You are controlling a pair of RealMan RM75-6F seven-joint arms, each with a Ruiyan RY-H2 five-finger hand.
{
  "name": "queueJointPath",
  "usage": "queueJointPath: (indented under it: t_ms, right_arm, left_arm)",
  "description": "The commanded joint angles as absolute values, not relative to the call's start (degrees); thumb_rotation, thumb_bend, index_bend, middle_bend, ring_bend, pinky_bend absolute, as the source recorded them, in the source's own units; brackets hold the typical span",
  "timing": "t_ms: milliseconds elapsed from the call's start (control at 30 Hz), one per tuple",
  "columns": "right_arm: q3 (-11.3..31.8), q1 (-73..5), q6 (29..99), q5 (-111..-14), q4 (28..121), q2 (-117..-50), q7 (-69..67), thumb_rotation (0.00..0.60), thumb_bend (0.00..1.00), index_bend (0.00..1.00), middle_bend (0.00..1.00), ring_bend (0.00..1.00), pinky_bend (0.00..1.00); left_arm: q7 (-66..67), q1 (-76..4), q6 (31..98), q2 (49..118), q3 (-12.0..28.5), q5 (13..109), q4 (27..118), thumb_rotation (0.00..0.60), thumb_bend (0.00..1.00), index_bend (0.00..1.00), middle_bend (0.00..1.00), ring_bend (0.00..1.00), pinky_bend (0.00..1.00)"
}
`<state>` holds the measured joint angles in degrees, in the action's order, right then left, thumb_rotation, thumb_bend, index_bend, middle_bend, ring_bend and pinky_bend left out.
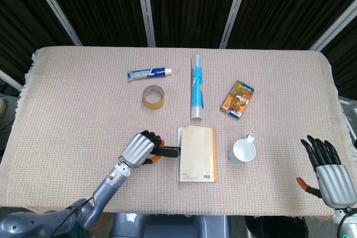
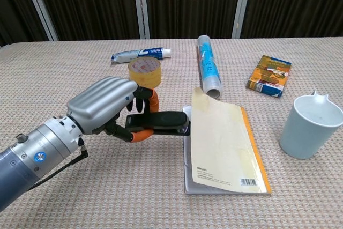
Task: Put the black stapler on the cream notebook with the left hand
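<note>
My left hand grips the black stapler at its rear end and holds it level, raised off the cloth. The stapler's front tip touches the left edge of the cream notebook, and the notebook's cover stands tilted up along that edge. The notebook has an orange spine on its right side. My right hand hovers over the table's near right corner, its fingers spread, holding nothing.
A white mug stands right of the notebook. Behind lie a tape roll, a toothpaste tube, a blue-and-clear film roll and an orange box.
</note>
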<state>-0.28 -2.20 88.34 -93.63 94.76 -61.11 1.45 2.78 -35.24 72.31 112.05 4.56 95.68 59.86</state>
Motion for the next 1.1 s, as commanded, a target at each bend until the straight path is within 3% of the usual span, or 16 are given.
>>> queueJointPath:
  t_ms: [33,567,767,1100]
  right_arm:
    - [-0.37,-2.16,88.38,-93.83,94.82,-61.13,1.54,0.6,0.14,0.0,0.0,0.0,0.0]
    - [0.12,-2.34,87.93,-93.14,94.66,-61.43,1.61,0.6,0.14,0.0,0.0,0.0,0.0]
    - [-0.33,-2.09,88.42,-94.21,94.97,-61.48,2.22,0.6,0.14,0.0,0.0,0.0,0.0]
    - [-0.02,-2.0,89.13,-94.17,94.37,-60.23,-1.48,0.6,0.14,0.0,0.0,0.0,0.0]
  left_arm:
    - [2.28,-35.91,73.87,110.91,5.01,96.61,62.47,0.6,0.38,0.63,0.53,0.44,0.48]
    - [5.3,-34.39,72.06,99.56,3.07,94.42,81.41,0.6,0.37,0.63,0.54,0.45,0.49]
    - [4.06,-36.69,69.45,102.48,4.93,93.22,78.29,0.6,0.37,0.63,0.54,0.45,0.49]
    - [3.78,-43.49,63.22,114.06,7.63,91.95,64.95,0.6,0.37,0.63,0.54,0.45,0.49]
